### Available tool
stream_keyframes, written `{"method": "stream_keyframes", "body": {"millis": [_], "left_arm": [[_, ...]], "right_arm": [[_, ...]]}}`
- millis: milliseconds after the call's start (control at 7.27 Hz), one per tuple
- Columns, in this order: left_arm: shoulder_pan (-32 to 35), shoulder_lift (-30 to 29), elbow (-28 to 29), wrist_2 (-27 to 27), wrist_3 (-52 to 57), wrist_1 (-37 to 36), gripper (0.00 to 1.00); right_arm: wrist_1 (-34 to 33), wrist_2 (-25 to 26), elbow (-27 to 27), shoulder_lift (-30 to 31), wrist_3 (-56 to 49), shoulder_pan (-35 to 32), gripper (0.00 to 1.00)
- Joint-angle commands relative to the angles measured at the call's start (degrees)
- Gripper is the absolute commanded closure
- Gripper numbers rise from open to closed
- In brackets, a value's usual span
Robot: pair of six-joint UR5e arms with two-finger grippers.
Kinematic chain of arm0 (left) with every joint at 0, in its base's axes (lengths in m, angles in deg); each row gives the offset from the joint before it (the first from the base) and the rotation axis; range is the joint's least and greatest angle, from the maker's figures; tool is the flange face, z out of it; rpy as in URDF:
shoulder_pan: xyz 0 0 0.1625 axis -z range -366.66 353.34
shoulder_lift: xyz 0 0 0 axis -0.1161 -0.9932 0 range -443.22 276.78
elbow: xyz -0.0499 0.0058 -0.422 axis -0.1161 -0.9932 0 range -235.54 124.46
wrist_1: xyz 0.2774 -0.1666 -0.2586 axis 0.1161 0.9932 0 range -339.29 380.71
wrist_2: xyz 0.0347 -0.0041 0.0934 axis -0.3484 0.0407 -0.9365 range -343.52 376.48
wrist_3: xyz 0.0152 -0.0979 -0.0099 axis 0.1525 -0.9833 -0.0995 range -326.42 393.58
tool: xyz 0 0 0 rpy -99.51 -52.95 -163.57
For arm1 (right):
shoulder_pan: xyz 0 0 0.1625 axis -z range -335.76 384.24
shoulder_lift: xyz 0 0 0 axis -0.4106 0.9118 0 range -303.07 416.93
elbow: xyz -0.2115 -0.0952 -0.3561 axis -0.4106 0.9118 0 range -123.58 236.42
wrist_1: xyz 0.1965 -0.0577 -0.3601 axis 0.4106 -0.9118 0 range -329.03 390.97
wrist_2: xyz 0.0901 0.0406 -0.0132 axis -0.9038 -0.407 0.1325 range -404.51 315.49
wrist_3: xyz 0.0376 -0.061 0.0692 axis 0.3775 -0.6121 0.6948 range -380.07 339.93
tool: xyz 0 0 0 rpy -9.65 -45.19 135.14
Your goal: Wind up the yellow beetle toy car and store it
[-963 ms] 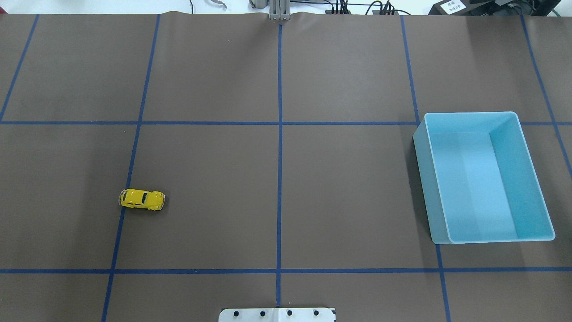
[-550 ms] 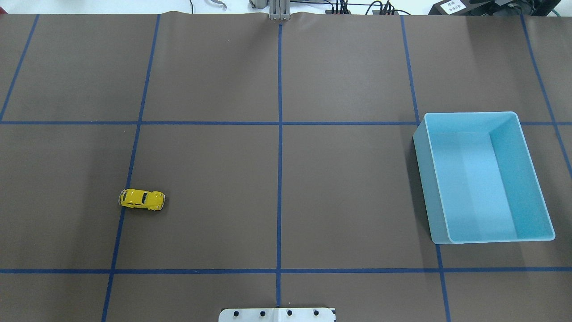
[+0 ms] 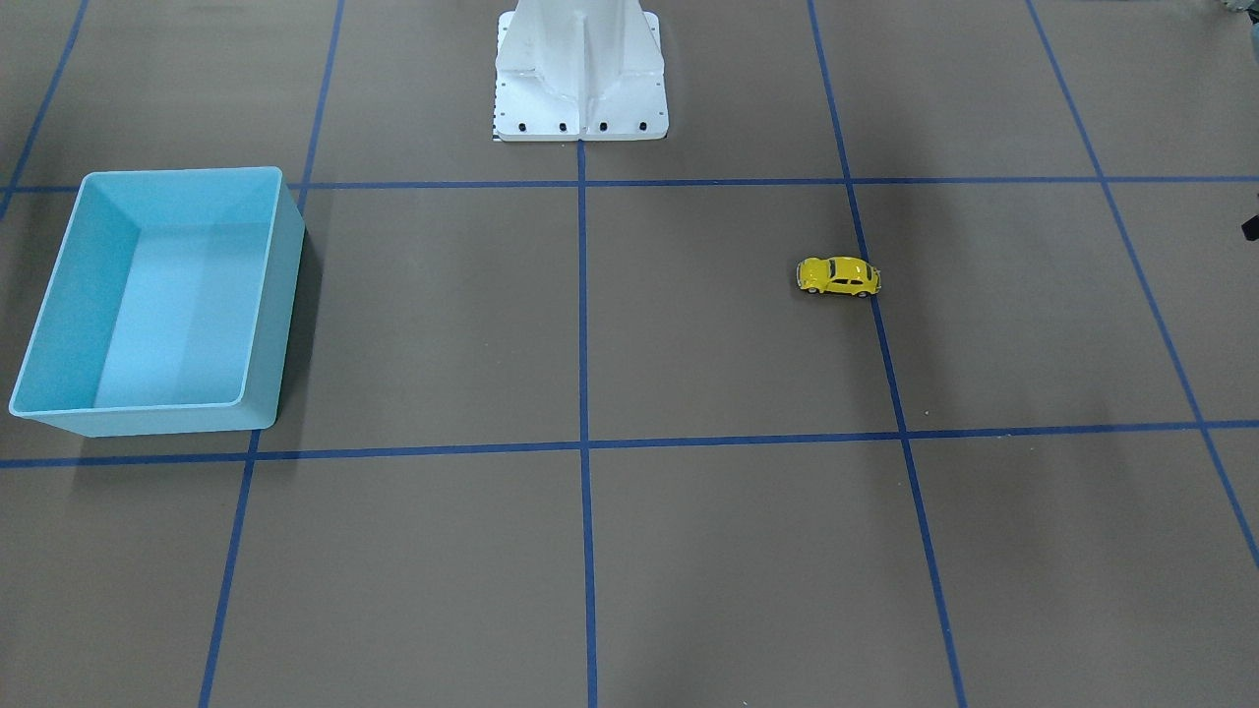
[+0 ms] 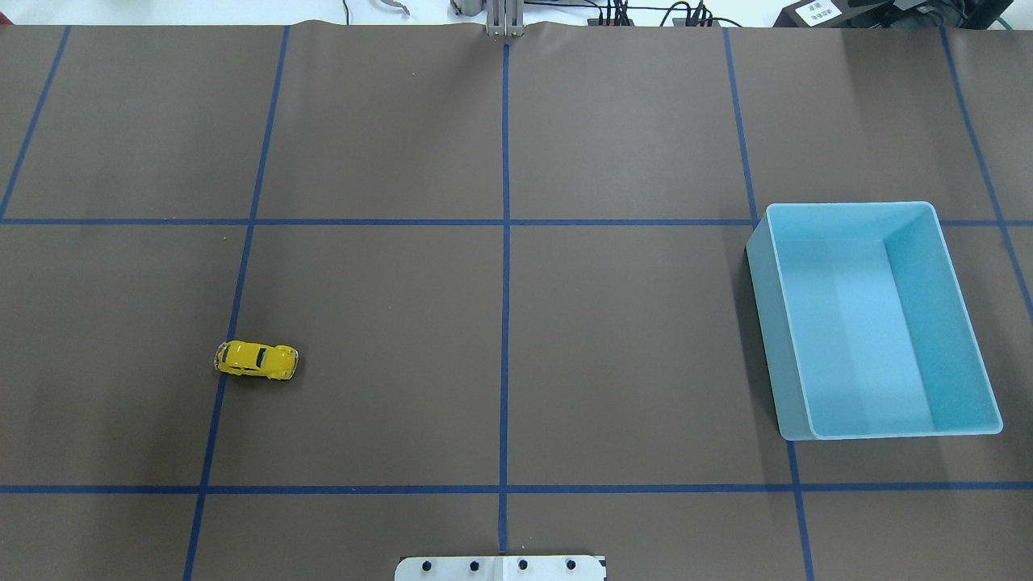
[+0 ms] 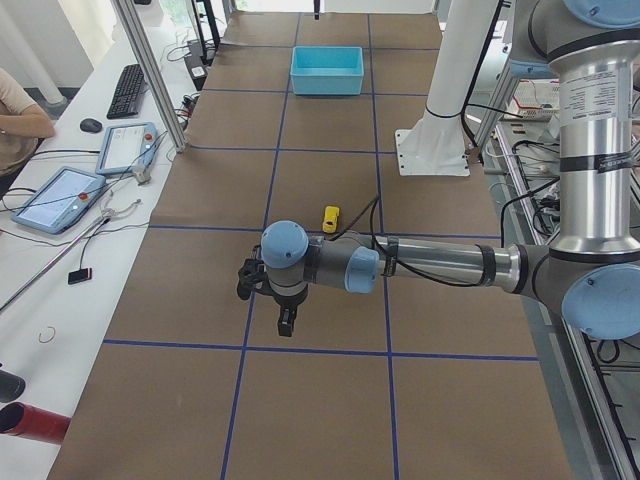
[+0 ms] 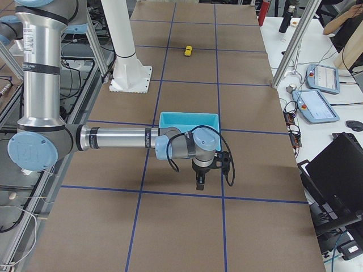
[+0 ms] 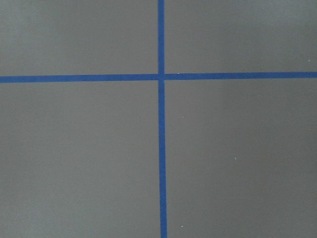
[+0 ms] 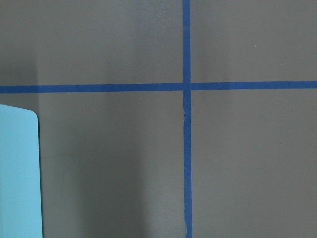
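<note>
The yellow beetle toy car (image 4: 257, 360) stands on its wheels on the brown mat at the left, beside a blue tape line. It also shows in the front view (image 3: 838, 276), the left side view (image 5: 331, 218) and the right side view (image 6: 188, 51). The light blue bin (image 4: 767, 339) sits empty at the right, also in the front view (image 3: 280, 324). My left gripper (image 5: 287, 325) hangs over the mat nearer the camera than the car. My right gripper (image 6: 199, 184) hangs just beyond the bin (image 6: 189, 116). I cannot tell whether either is open or shut.
The white robot base (image 3: 580, 88) stands at the table's middle edge. Blue tape lines (image 7: 161, 77) grid the mat. A corner of the bin (image 8: 17, 173) shows in the right wrist view. Tablets and a keyboard (image 5: 128, 90) lie on side desks.
</note>
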Motion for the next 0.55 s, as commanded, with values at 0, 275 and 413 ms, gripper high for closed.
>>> {"method": "stream_keyframes", "body": {"millis": [0,275,413], "left_arm": [[-9.2,-1.0,-4.4,-0.4,0.2,5.3,0.0],[-19.4,-3.7,-7.8,-1.7,0.2,10.3,0.0],[-25.4,-5.8,-10.2,-4.3,0.1,10.4,0.0]], "right_arm": [[-0.1,0.0,-0.1,0.1,0.0,0.0,0.0],[-0.1,0.4,-0.1,0.1,0.1,0.0,0.0],[-0.1,0.4,-0.1,0.2,0.1,0.0,0.0]]}}
